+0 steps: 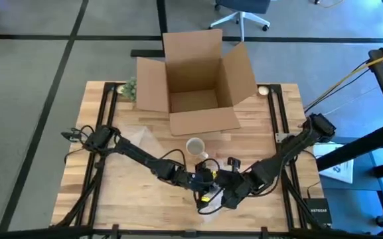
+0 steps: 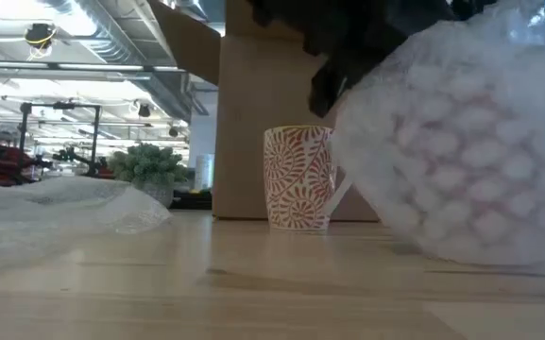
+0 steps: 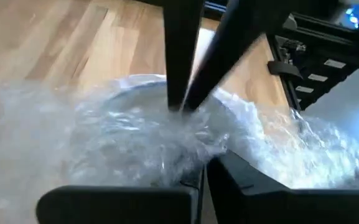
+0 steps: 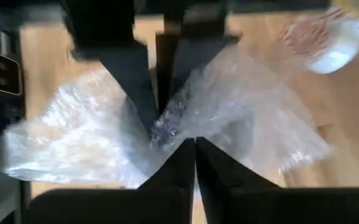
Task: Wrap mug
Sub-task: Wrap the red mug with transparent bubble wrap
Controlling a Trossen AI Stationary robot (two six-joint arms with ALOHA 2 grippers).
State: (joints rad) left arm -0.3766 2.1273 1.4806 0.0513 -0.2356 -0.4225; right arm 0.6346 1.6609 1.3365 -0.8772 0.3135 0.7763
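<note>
A white mug with a red pattern [image 1: 196,146] [image 2: 298,178] stands upright on the wooden table [image 1: 125,192], just in front of the cardboard box. Both grippers meet near the table's near edge, close in front of the mug. My left gripper [image 1: 204,180] [image 3: 204,171] and my right gripper [image 1: 224,190] [image 4: 195,149] are each shut on one crumpled piece of clear bubble wrap [image 1: 211,206] [image 2: 470,151]. The mug shows bare beyond the wrap in the right wrist view [image 4: 328,43]. My left gripper pinches a bunched fold of the bubble wrap [image 3: 191,146] between its two fingers, several layers gathered. It comes in slanting from the table's left. The wrap billows out around the fingers. My right gripper pinches the same bunched spot [image 4: 167,127] from the table's right, its fingertips facing the left gripper's. The wrap spreads out to both sides of the fingers, and the bundle rests on the table.
An open cardboard box [image 1: 194,79] stands at the far centre, flaps spread. A second sheet of bubble wrap [image 2: 55,208] [image 1: 138,136] lies on the table's left part. A small green plant [image 1: 129,87] sits left of the box.
</note>
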